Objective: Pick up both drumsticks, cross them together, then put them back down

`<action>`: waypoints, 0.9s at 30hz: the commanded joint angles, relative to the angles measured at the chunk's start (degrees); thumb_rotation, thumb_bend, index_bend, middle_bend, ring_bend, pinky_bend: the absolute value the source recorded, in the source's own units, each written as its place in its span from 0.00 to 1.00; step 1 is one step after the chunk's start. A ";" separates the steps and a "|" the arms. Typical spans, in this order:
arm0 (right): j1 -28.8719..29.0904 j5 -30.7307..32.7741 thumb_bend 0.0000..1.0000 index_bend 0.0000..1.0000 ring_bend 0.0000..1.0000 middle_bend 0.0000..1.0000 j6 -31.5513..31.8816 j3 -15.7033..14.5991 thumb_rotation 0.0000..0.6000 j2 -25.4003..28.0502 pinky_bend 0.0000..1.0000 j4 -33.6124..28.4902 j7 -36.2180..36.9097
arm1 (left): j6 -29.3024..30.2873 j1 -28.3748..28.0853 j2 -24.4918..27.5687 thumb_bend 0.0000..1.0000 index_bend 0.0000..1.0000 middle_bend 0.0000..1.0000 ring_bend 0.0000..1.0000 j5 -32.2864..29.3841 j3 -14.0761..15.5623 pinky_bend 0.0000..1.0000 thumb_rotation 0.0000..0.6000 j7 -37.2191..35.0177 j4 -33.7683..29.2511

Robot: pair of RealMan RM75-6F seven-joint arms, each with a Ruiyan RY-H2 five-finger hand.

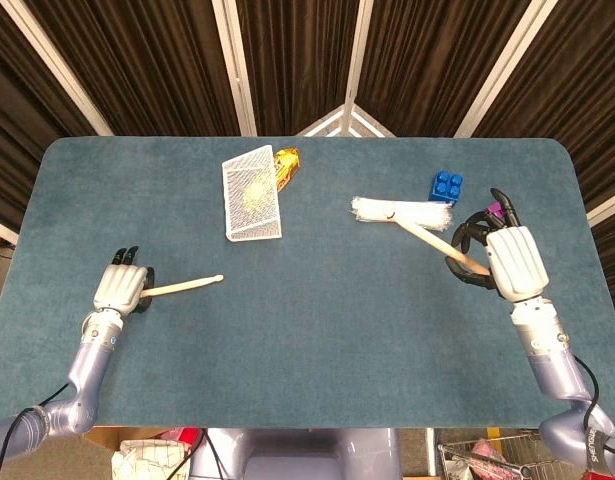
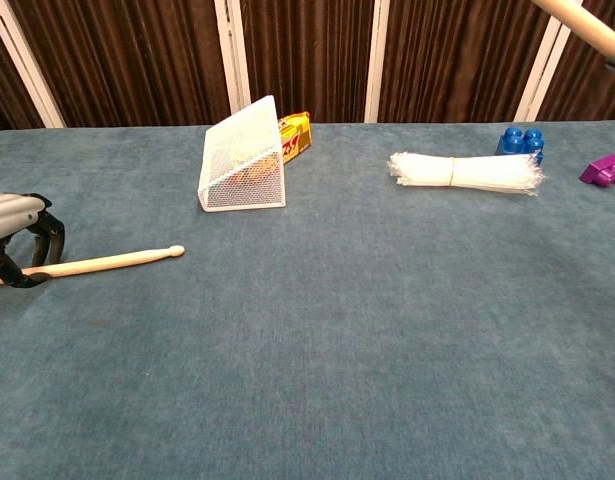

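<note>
While I watch the head view, the blue felt tabletop [image 1: 317,330] fills the frame under dark curtains. Left of the white wire basket [image 1: 252,193], my left hand [image 1: 122,287] grips the left drumstick [image 1: 187,286]; my right hand [image 1: 512,258] clamps the right drumstick [image 1: 432,241], on the basket's far right.

From the chest view, that pale wooden left drumstick [image 2: 112,261] lies near the basket [image 2: 242,160].

Left hand [image 1: 121,288] low, right hand [image 1: 514,262] raised, both fingers curled.
</note>
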 commanded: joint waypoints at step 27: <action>-0.33 -0.14 0.43 0.71 0.37 0.66 0.17 -0.08 1.00 0.16 0.00 0.77 0.81 | 4.31 -0.13 -1.79 0.52 0.63 0.66 0.12 0.70 0.61 0.00 1.00 2.05 0.82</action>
